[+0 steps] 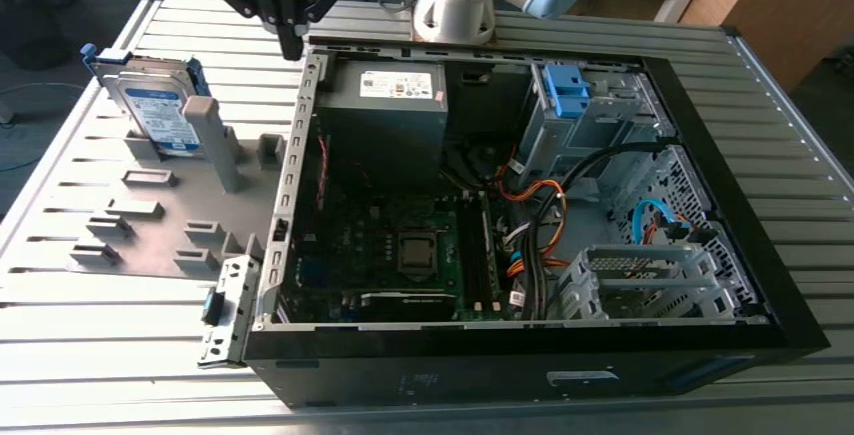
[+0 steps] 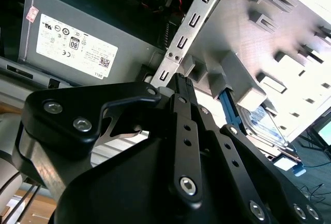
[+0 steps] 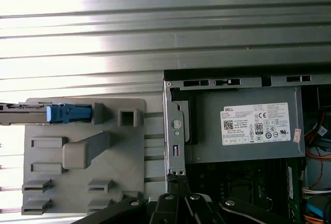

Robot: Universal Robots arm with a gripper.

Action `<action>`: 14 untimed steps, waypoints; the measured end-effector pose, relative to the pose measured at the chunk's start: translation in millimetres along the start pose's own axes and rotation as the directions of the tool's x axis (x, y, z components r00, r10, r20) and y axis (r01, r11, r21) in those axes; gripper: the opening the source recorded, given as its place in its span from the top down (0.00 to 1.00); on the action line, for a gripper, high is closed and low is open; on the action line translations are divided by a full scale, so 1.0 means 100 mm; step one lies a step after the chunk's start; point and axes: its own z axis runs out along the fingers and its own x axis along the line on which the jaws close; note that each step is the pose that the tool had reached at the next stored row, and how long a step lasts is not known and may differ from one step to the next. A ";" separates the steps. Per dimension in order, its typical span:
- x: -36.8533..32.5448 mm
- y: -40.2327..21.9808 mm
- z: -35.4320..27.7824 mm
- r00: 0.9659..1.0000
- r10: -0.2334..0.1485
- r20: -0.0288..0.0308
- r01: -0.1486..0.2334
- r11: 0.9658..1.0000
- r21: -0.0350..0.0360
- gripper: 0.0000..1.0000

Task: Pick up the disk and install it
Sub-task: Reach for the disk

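The disk (image 1: pixel 151 107), a silver drive with a white-and-blue label and blue side rails, stands on edge in a slot of the grey holder plate (image 1: pixel 134 225) at the exterior view's left. In the first wrist view the disk (image 3: pixel 31 111) shows edge-on; in the second wrist view the disk (image 2: pixel 261 123) sits partly behind a grey post. My gripper (image 1: pixel 290 51) hangs over the computer case's back left corner, to the right of the disk and apart from it. Its fingers meet in one tip with nothing between them, in both wrist views as well (image 2: pixel 182 81) (image 3: pixel 176 178).
The open computer case (image 1: pixel 747 255) lies on the slatted metal table (image 1: pixel 107 325). Inside are a grey power supply (image 1: pixel 387 105), a motherboard (image 1: pixel 400 245), cables (image 1: pixel 534 205), a blue bracket (image 1: pixel 566 90) in the bay and a metal drive cage (image 1: pixel 641 275). The arm's base (image 1: pixel 454 5) stands behind.
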 end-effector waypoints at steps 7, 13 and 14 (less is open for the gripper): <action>0.019 -0.001 -0.001 1.000 0.000 0.000 0.000 1.000 0.000 0.89; 0.031 -0.002 -0.001 1.000 0.000 0.000 0.000 1.000 0.000 0.89; 0.033 -0.002 -0.001 1.000 0.000 0.000 0.000 1.000 0.000 0.89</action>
